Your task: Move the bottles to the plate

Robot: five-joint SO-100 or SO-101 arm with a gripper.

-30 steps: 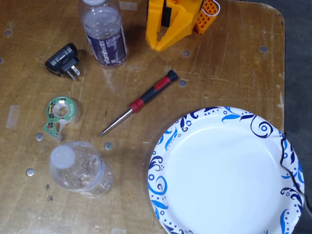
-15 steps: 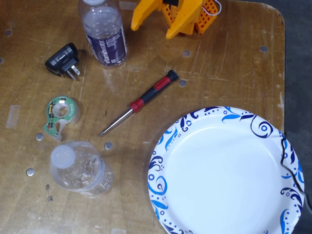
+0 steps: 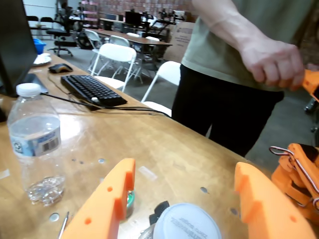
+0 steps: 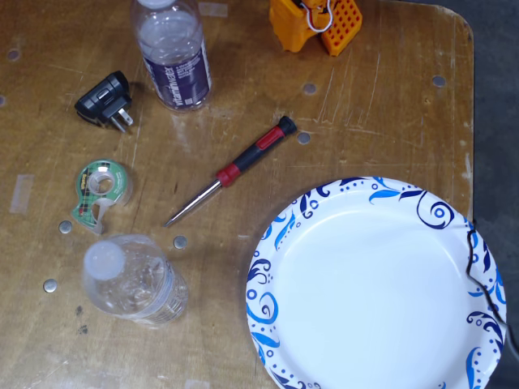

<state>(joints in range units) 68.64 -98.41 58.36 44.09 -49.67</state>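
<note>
In the wrist view my gripper (image 3: 185,172) is open, its orange fingers (image 3: 112,199) spread wide. A whitish cap (image 3: 187,223) lies low between them, probably the taller bottle's. In the fixed view that bottle (image 4: 172,61), with a purple "vitaminwater" label, stands upright at the top left. The shorter crinkled bottle (image 4: 134,284) stands at the lower left. It also shows at the left of the wrist view (image 3: 36,144), apart from the fingers, with a pale barcode band. The empty plate (image 4: 268,275), white with blue swirls, lies at the lower right. The gripper is out of the fixed view.
A red-and-black screwdriver (image 4: 231,170), a green tape dispenser (image 4: 101,190) and a black plug adapter (image 4: 104,101) lie between the bottles. An orange part (image 4: 312,24) sits at the top edge. A person (image 3: 234,74) stands at the table's far edge, beside a keyboard (image 3: 92,89).
</note>
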